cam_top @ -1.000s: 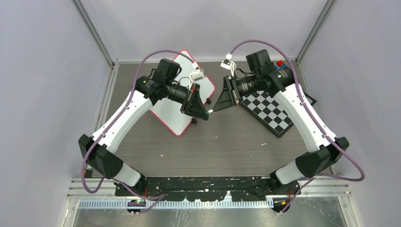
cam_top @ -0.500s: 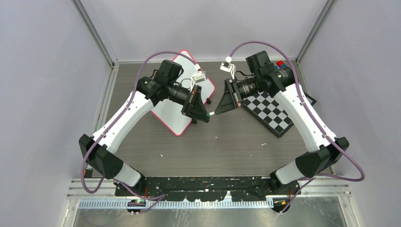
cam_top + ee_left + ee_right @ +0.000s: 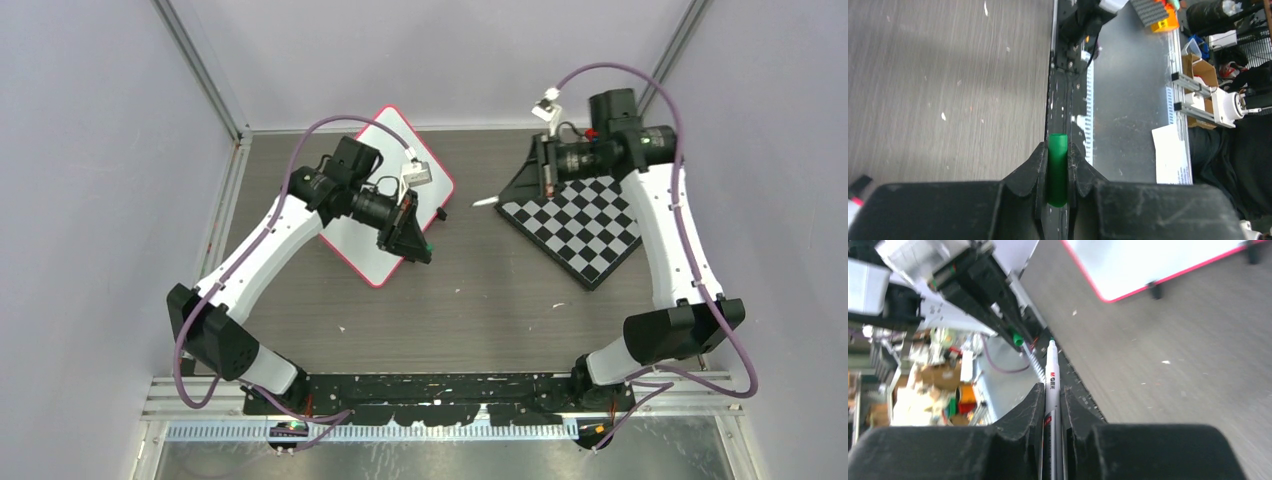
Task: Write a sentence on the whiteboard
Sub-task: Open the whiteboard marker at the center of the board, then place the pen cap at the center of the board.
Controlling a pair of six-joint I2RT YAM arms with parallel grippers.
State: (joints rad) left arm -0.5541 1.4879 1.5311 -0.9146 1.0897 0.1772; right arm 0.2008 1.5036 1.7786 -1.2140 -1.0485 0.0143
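Observation:
The whiteboard lies at the back left, tilted, with a pink-red rim; my left arm covers much of it. Its corner shows in the right wrist view. No handwriting shows on its visible parts. My left gripper hovers off the board's right edge, shut on a green marker cap, which also shows small from above. My right gripper is shut on a white marker with its green tip bare, pointing left above the table, well apart from the cap.
A black-and-white checkered board lies at the back right under my right arm. Two small black clips stick out along the whiteboard's right edge. Grey walls and metal posts enclose the table on three sides.
My right arm has pulled back and to the right with the marker, away from my left gripper. The green cap has stayed in my left gripper, which barely moved.

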